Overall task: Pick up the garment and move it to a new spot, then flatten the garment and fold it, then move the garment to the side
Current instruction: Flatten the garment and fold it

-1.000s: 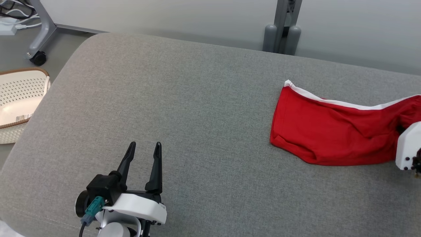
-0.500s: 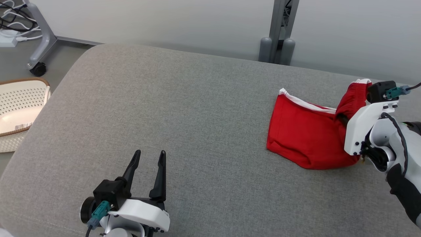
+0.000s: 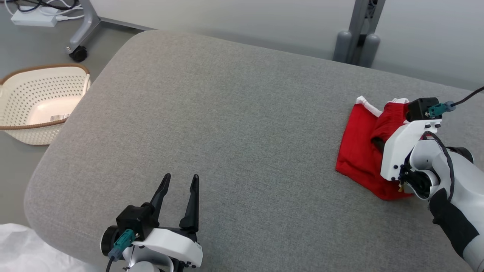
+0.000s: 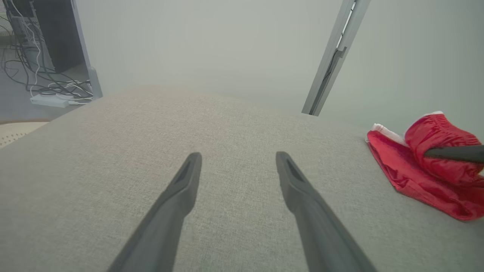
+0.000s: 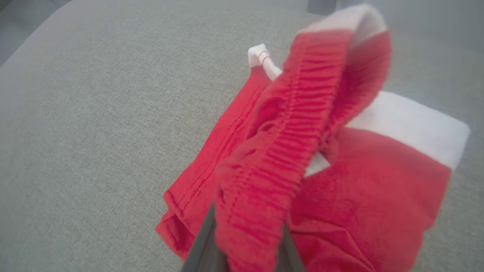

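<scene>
Pinching a fold of gathered elastic waistband, our right end effector (image 3: pixel 378 143) is closed on the red fabric shorts with white trim (image 3: pixel 359 158). The band stands raised between its two dark fingers. The rest of the cloth hangs from the fingertips onto the grey upholstered worktop (image 3: pixel 227 113), bunched just beneath and ahead of them. Our left end effector (image 3: pixel 181 176) hovers with fingers spread wide and nothing between them, well apart from the shorts, which lie far off to its right.

We judge the shorts light, soft and fully limp. They will sag, drag and crumple wherever they are unsupported, and one grip point will not keep them flat. The ribbed waistband looks like the thickest, least slippery part, so it seems the best place to hold. The thin leg fabric could slide out of a narrow pinch. For spreading, we would want each end effector on one end of the waistband, letting the white-edged hem beyond the right fingertips trail.
</scene>
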Available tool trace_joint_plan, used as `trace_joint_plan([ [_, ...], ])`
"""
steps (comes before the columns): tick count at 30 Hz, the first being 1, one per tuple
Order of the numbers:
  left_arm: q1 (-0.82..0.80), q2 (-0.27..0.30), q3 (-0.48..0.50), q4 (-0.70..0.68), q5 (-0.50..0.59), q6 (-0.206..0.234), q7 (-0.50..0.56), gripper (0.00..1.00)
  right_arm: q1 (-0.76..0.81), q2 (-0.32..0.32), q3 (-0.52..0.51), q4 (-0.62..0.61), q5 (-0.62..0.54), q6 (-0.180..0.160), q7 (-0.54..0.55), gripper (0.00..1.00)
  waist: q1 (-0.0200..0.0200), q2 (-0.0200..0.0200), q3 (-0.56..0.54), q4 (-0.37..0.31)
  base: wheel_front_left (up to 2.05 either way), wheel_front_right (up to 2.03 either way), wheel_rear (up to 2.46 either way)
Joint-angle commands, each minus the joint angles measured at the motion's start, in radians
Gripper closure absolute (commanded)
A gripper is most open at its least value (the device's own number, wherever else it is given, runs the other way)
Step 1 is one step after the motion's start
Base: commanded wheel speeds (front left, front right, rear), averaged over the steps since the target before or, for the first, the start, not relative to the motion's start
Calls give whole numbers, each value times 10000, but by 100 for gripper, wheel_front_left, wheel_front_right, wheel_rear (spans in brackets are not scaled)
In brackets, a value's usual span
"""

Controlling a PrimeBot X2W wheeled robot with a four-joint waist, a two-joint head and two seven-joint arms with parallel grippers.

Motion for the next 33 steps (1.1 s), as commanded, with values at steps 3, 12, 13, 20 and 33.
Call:
trace_joint_plan([
  [3, -177, 39, -67, -55, -124, 71, -39, 0, -224, -74, 96, 246, 8, 3, -168, 100, 0, -1, 223, 308, 0, 0, 0],
  [12, -235, 33, -147, -255, -218, 156, -37, 0, -475, -35, 367, 955, -14, 3, -540, 62, 0, -1, 443, 632, 0, 0, 0],
  [13, -228, 36, -147, -285, -219, 156, -39, 0, -495, -19, 411, 995, -23, 3, -565, 25, 0, -1, 445, 638, 0, 0, 0],
  [20, -185, 37, -41, -230, -135, 102, -39, 0, -593, 234, 650, 971, 132, 3, -718, 0, 0, -1, 179, 440, 0, 0, 0],
  [33, 193, 39, 323, 23, 124, -81, -39, 0, -1036, 412, 1097, 199, 312, 3, -1322, 0, 0, -1, -880, -283, 0, 0, 0],
])
